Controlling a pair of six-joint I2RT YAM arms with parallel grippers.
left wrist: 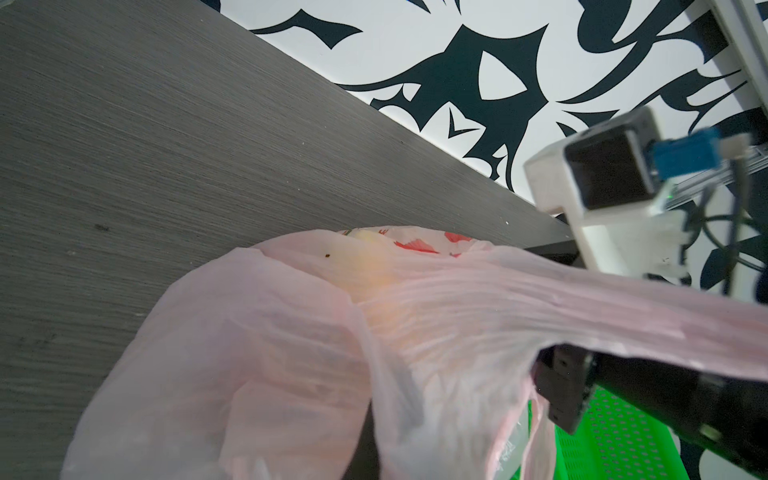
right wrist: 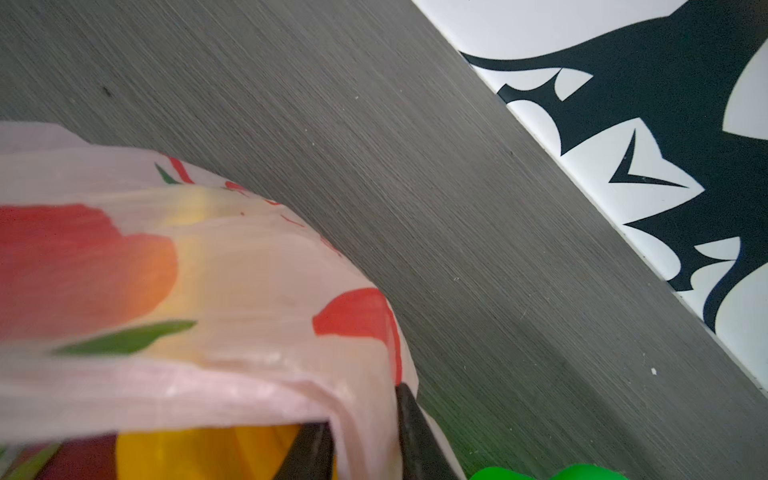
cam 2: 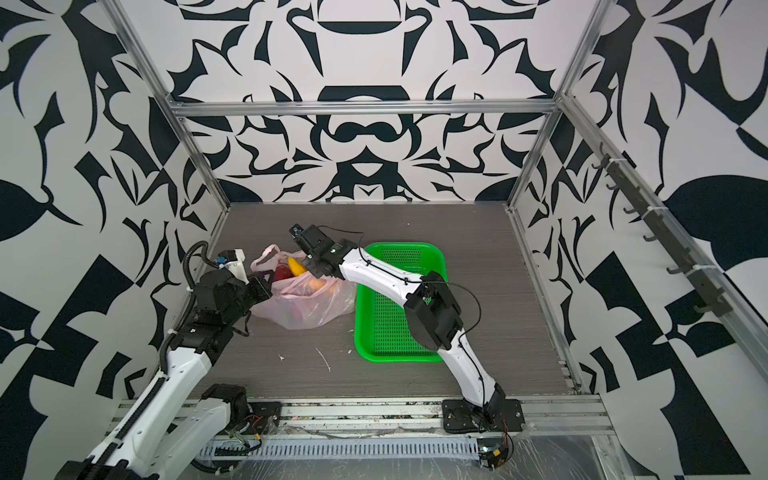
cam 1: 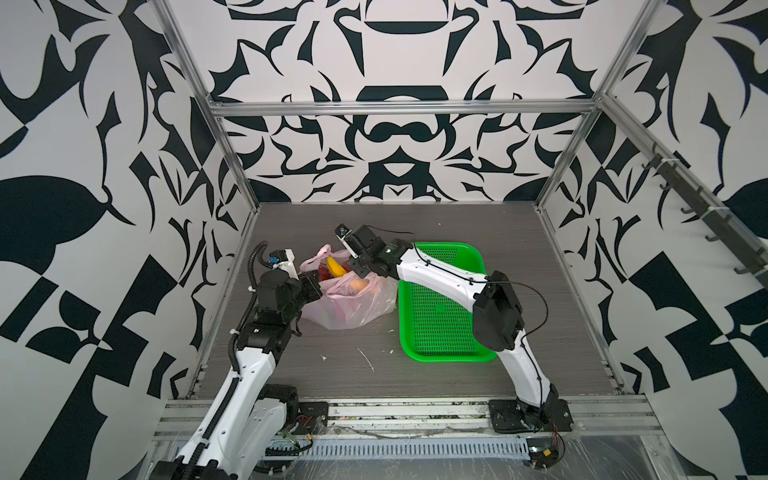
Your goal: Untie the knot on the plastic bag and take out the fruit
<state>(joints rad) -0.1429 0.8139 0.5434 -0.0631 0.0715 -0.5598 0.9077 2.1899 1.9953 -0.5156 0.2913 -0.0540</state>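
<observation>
The left gripper point(cam 1: 314, 289) clamps the thin translucent pink plastic bag point(cam 1: 353, 307) by its rim; the right gripper point(right wrist: 360, 405) pinches the opposite rim, with the curved yellow banana point(cam 1: 336, 266) just beside its fingertips.

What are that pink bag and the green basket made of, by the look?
Plastic bag: thin, translucent, faintly glossy plastic film; it wrinkles, and the colours inside show through. Green basket: seemingly rigid moulded plastic, glossy; smooth rim, floor perforated with small holes.
</observation>
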